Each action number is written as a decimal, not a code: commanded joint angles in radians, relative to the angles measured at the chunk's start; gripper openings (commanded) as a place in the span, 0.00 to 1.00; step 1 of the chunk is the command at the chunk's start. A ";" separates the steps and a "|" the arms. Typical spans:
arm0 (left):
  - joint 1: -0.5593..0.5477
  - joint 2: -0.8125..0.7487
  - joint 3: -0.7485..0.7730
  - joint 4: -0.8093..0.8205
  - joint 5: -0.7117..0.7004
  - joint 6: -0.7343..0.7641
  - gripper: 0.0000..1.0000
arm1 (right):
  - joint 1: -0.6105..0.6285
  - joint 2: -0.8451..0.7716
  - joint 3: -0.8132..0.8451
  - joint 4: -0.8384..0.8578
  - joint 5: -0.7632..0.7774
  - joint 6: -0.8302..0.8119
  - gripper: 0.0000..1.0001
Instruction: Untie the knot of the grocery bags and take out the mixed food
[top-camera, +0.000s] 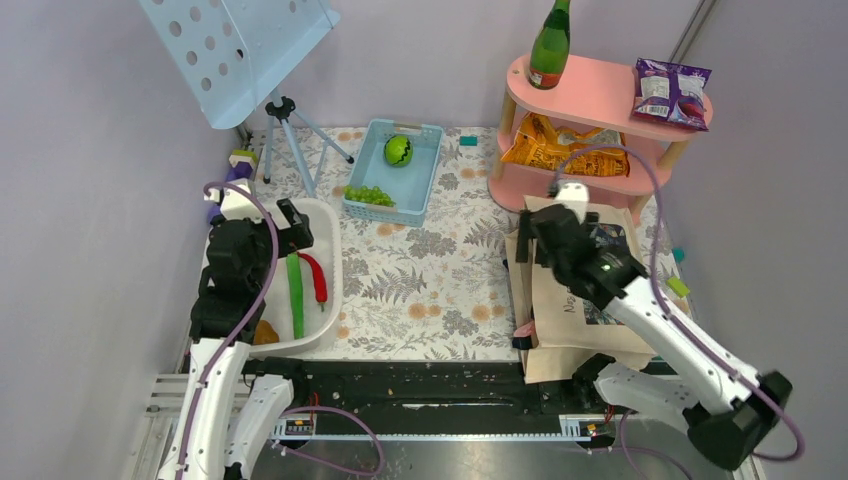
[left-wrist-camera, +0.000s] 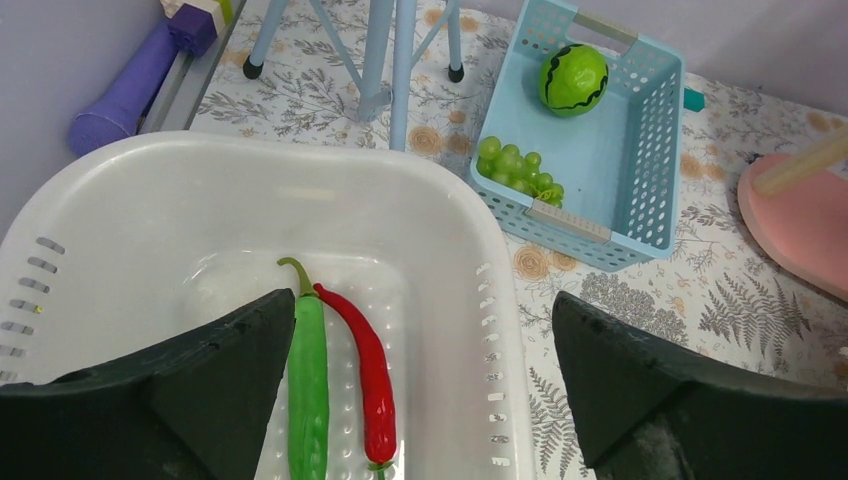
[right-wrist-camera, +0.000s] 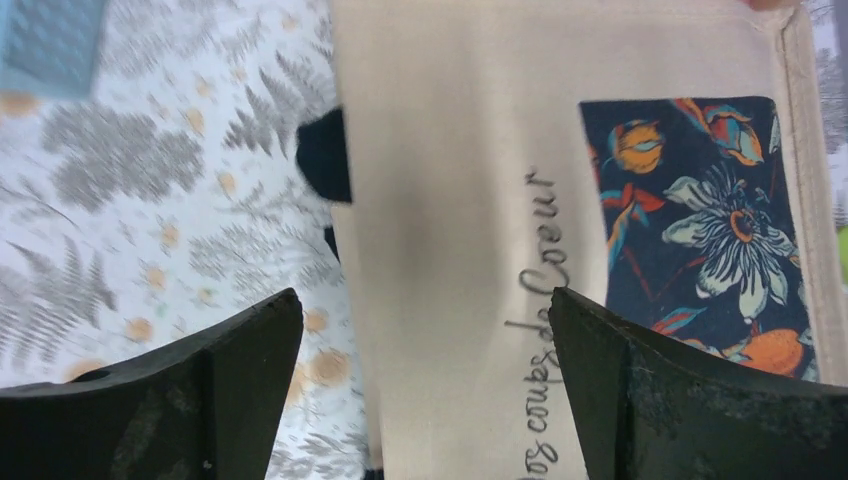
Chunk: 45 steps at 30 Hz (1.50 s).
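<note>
I saw my right gripper (right-wrist-camera: 422, 310) hover wide apart, the canvas tote (right-wrist-camera: 450, 150) directly beneath; my left gripper (left-wrist-camera: 422, 300) gaped above the white basin (left-wrist-camera: 150, 220).

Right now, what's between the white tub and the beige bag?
Only bare flowery tablecloth separates the white tub and beige bag; the top view shows it.

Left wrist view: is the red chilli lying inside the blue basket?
No, the red chilli lies in the white tub beside the green chilli.

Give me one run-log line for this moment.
left gripper open over white basin | right gripper open over canvas tote | nothing held
</note>
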<state>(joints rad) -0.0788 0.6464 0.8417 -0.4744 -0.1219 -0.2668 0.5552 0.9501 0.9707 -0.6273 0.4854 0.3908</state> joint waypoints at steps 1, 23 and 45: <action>0.003 -0.016 0.020 0.034 0.025 -0.005 0.99 | 0.192 0.123 0.084 -0.253 0.360 0.090 1.00; -0.025 -0.008 0.012 0.038 0.044 0.003 0.99 | 0.468 0.676 0.181 -0.774 0.577 0.624 0.99; -0.071 -0.003 -0.013 0.097 0.246 0.083 0.99 | 0.390 0.399 0.258 -0.418 0.270 0.274 0.00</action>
<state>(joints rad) -0.1219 0.6415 0.8398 -0.4576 0.0017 -0.2321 0.9466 1.5330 1.1496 -1.2682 0.9234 0.8120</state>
